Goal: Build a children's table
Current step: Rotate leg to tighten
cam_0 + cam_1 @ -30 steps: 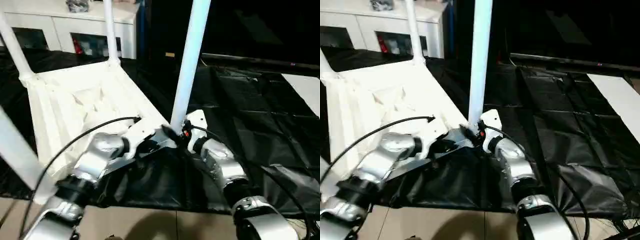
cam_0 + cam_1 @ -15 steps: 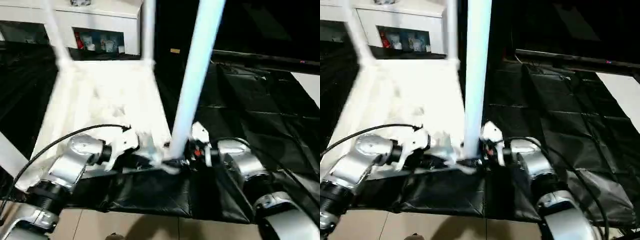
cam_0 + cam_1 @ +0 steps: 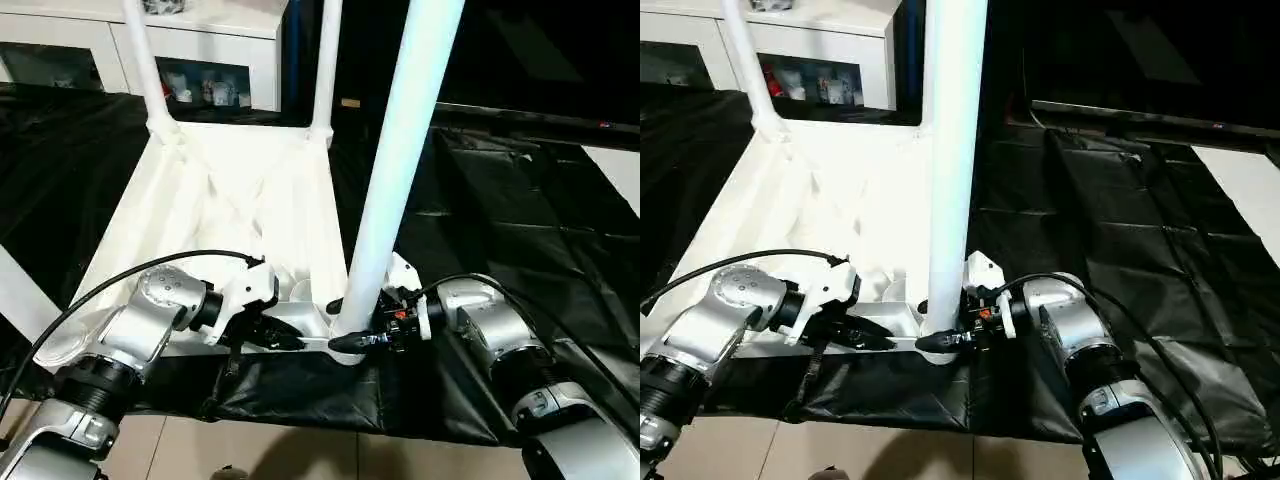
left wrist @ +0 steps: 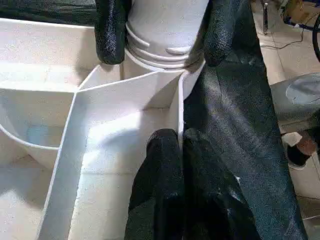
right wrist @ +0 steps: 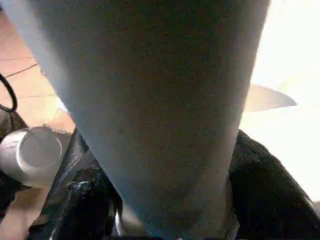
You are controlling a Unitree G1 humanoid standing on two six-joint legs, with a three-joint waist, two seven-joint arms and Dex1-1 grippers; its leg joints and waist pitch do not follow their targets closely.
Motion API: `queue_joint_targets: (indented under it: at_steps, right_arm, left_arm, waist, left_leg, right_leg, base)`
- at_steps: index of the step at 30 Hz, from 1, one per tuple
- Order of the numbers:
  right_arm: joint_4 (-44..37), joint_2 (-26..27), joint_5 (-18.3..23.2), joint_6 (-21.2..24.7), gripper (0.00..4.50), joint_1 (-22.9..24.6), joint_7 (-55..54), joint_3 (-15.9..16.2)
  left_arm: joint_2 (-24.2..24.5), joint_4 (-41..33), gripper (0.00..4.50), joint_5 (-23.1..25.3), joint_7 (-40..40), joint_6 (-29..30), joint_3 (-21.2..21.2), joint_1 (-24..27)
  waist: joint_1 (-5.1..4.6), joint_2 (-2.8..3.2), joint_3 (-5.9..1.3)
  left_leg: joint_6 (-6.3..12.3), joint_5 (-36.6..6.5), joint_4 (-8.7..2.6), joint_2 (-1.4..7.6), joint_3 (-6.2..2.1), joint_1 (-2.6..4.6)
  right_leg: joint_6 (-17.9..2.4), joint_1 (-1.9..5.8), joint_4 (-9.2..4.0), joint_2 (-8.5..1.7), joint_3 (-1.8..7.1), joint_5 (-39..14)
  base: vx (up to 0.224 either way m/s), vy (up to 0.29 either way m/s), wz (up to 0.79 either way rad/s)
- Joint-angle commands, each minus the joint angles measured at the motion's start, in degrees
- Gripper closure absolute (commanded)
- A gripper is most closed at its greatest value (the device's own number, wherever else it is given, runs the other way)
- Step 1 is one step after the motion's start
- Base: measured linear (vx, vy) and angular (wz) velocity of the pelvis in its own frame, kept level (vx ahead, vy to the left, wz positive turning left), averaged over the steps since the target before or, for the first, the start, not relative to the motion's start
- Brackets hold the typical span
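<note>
The children's table top point(image 3: 230, 200) lies upside down on a black sheet, its ribbed underside up. Two white legs point(image 3: 147, 70) point(image 3: 326, 70) stand in the far corner sockets, and another leg point(image 3: 20, 295) crosses the left edge. At the near right corner my right gripper point(image 3: 345, 325) is shut on the base of a fourth leg point(image 3: 400, 170), which stands upright in its socket point(image 4: 160, 50); black fingers point(image 4: 111, 30) flank it. My left gripper point(image 3: 285, 340) is shut, pinching the thin rim wall point(image 4: 180, 110) right beside that socket.
A white glass-door cabinet point(image 3: 200, 60) stands behind the table top. The black sheet point(image 3: 520, 200) spreads to the right, with a flat white board point(image 3: 620, 170) at its far right edge. Tiled floor point(image 3: 300, 450) runs along the near side.
The table top has turned, so it now looks squarer to me. Both grippers stay at the near right corner, the right still around the leg's base.
</note>
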Motion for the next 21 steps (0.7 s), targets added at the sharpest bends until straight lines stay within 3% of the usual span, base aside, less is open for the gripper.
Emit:
queue_joint_targets:
  at_steps: [1,3,4,7,9,10,13,17,19,21]
  right_arm:
    - [-1.6,1.2,0.3,-0.4,1.89,1.2,-2.4,0.0]
    - [-1.6,1.4,0.2,-0.6,1.90,1.3,-3.4,-0.2]
    - [-0.7,3.2,-0.8,-1.3,1.90,1.9,-11.4,-1.7]
    - [0.8,6.3,-2.4,-2.3,1.91,2.8,-23.1,-3.6]
    - [1.0,7.5,-2.8,-2.3,1.92,3.2,-26.9,-4.2]
    - [1.2,9.6,-3.4,-1.8,1.92,3.8,-33.1,-5.0]
    - [2.8,14.1,-4.7,-1.1,1.94,3.4,-45.7,-6.4]
    - [4.4,17.9,-5.3,0.0,1.94,2.2,-54.2,-7.5]
    - [4.5,19.9,-7.0,-2.5,1.94,2.0,-55.1,-5.5]
    - [4.3,20.2,-7.4,-3.3,1.38,2.1,-54.9,-5.1]
  left_arm:
    - [-1.5,1.1,4.50,0.0,4.0,-0.4,0.4,-1.0]
    - [-1.6,1.1,4.50,0.1,4.6,-0.3,0.5,-1.0]
    - [-2.9,0.5,4.50,1.3,10.1,1.9,1.8,-0.9]
    - [-5.2,-1.7,4.50,2.2,16.5,5.5,3.1,-0.3]
    - [-6.1,-3.0,4.50,2.7,18.2,6.9,3.2,0.2]
    - [-7.5,-4.9,4.50,3.6,21.0,8.7,3.1,1.1]
    - [-10.4,-7.6,4.50,5.9,26.2,11.6,2.1,2.5]
    - [-13.5,-8.4,4.50,8.1,31.4,13.5,1.2,2.8]
    - [-15.7,-8.0,4.50,9.0,34.7,14.4,0.3,2.6]
    - [-15.9,-7.9,4.50,9.0,34.8,14.4,0.0,2.5]
  waist:
    - [-0.28,0.81,-2.76]
    - [-0.37,0.72,-2.56]
    - [-0.52,0.67,-2.48]
    - [-0.99,0.41,-2.10]
    - [-1.24,0.50,-2.08]
    - [-1.86,0.43,-2.03]
    - [-2.48,0.55,-2.06]
    - [-3.29,0.60,-2.16]
    - [-3.30,0.65,-2.21]
    - [-3.28,0.54,-2.23]
  left_leg:
    - [1.35,-11.5,-3.21,-0.78,1.49,0.24]
    - [0.88,-13.4,-3.44,-0.78,1.42,0.24]
    - [0.45,-14.6,-3.64,-0.74,1.35,0.27]
    - [-1.00,-17.9,-3.99,-0.88,1.15,0.44]
    - [-1.32,-17.8,-4.16,-0.84,0.96,0.32]
    - [-1.30,-18.4,-4.25,-0.86,0.87,0.11]
    - [-1.21,-18.0,-4.23,-0.83,0.89,0.18]
    - [-1.40,-17.8,-4.18,-0.95,0.93,0.14]
    - [-0.91,-17.3,-4.05,-1.05,1.02,-0.04]
    - [-0.60,-17.0,-4.02,-1.09,1.07,-0.14]
  right_leg:
    - [-13.1,2.91,-3.86,-2.23,1.78,-2.4]
    - [-12.4,2.90,-4.22,-2.32,1.81,-5.9]
    - [-11.6,2.84,-4.49,-2.41,1.83,-8.7]
    - [-8.8,2.45,-5.43,-2.71,1.88,-18.8]
    - [-7.7,2.31,-5.73,-2.81,1.92,-21.3]
    - [-7.0,2.27,-5.86,-2.76,1.88,-22.4]
    - [-7.3,2.01,-5.83,-2.60,1.99,-20.7]
    - [-7.4,1.93,-5.70,-2.33,1.96,-18.9]
    - [-7.2,1.99,-5.65,-2.20,2.00,-16.3]
    - [-7.2,2.04,-5.58,-2.15,2.04,-15.4]
  base:
    - [0.000,0.000,0.00]
    - [0.000,0.000,0.00]
    - [0.000,0.000,0.00]
    - [-0.040,-0.003,-0.02]
    - [-0.025,-0.003,-0.02]
    - [0.000,0.000,0.00]
    - [0.000,0.000,0.00]
    - [0.000,0.000,0.00]
    - [0.000,0.000,0.00]
    - [0.000,0.000,0.00]
